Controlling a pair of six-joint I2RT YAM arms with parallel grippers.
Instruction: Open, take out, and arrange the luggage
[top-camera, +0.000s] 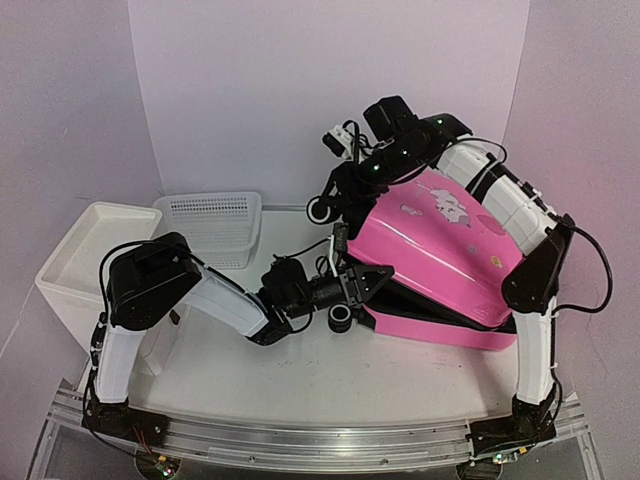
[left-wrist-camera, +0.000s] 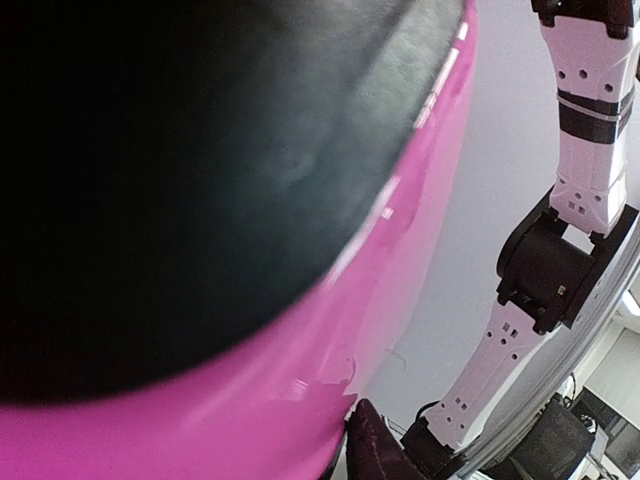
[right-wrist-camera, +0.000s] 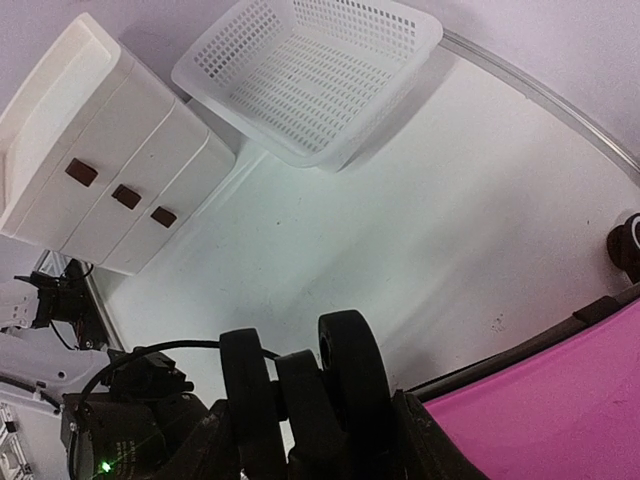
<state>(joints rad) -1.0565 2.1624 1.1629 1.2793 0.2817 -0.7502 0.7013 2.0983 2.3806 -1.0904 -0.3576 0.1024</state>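
Luggage (top-camera: 440, 270) on table (top-camera: 300, 370), lid partly raised. Left end effector (top-camera: 375, 280) at side gap, grip state cannot be told. Right end effector (top-camera: 333, 195) clenched on wheel (right-wrist-camera: 350, 370).

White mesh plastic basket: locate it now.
Top view: the white mesh plastic basket sits back-left, between the white drawer unit and the glossy pink suitcase.

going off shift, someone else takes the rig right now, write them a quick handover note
Left pincer: at the pink suitcase's front seam; open or shut unclear.
Right pincer: closed on the caster wheel at the far left corner, top shell propped up.
Suitcase lies right of centre on the table, part open, black lining showing.
Done: lid cracked.
Left: open fully, take out contents (none visible), arrange.
Mesh basket and drawer unit stand to the left.
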